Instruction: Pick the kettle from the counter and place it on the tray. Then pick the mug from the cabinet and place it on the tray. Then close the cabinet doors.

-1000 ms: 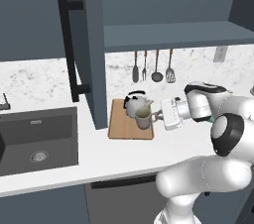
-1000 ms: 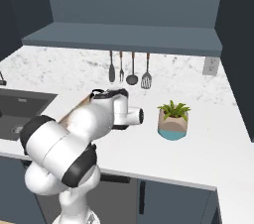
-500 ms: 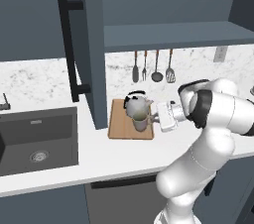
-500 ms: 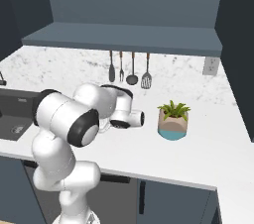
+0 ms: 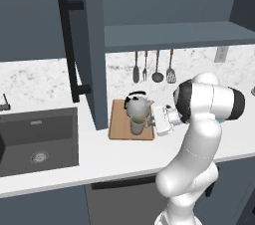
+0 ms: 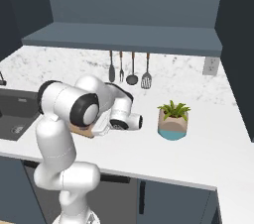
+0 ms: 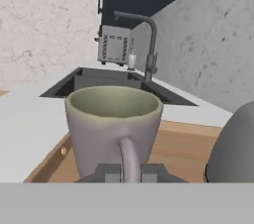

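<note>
We found the mug standing upright on the tray, directly ahead of the gripper, with its handle pointing back between the two dark fingertips. The jaws stood nearly closed on that handle; the fingertips flanked it on both sides, and we judged the handle to be pinched between them. In the left base view the mug sat at the tray's near edge, just past the gripper.

The kettle rested on the same tray, just beyond the mug and close beside it; in the hand view its grey body crowded the right margin, leaving a narrow strip of bare board between the two.

Beyond the tray's far edge from the gripper lay open white counter, then the dark sink, with its tap and a toaster behind it.

Above the tray and to the sink side, one cabinet door stood open, edge-on over the counter, its black bar handle facing the sink. Utensils hung on the wall behind the tray.

Behind the gripper, on the arm's far side, the counter ran clear to a potted plant, well apart from the tray.
</note>
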You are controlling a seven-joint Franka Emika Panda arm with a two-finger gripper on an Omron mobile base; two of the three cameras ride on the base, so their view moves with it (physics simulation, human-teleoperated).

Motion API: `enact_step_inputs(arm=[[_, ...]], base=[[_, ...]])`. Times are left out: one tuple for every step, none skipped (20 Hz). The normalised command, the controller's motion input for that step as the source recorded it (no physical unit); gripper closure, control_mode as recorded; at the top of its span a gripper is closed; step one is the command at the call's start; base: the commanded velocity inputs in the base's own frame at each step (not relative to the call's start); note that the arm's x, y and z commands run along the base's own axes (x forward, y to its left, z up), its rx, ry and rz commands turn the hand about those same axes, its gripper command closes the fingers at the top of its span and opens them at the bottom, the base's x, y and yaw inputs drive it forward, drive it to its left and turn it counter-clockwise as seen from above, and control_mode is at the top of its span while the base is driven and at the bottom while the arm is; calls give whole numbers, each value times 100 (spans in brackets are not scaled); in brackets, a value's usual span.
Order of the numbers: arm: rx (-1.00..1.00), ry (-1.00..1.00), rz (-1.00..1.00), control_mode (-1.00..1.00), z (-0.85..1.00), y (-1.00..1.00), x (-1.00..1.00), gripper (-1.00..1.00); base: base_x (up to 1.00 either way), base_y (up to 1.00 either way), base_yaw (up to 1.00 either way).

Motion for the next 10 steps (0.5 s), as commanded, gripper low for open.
enact_step_inputs(arm=[[0, -2, 0, -100, -18, 15, 27, 100], [0, 0, 0, -100, -20, 13, 26, 100], [0, -1, 0, -100, -17, 9, 16, 100], [0, -5, 0, -100, -12, 5, 0, 100], [0, -4, 0, -100, -11, 3, 0, 100], [0, 0, 0, -100, -9, 14, 0, -100], [0, 0, 0, -100, -2, 18, 0, -100], [0, -2, 0, -100, -5, 6, -5, -100], [0, -3, 1, -100, -2, 0, -10, -100], [0, -1, 1, -100, -3, 0, -8, -100]], base=[[0, 0, 0], [0, 0, 0], [0, 0, 0], [0, 0, 0], [0, 0, 0], [0, 0, 0], [0, 0, 0], [0, 0, 0], [0, 0, 0], [0, 0, 0]])
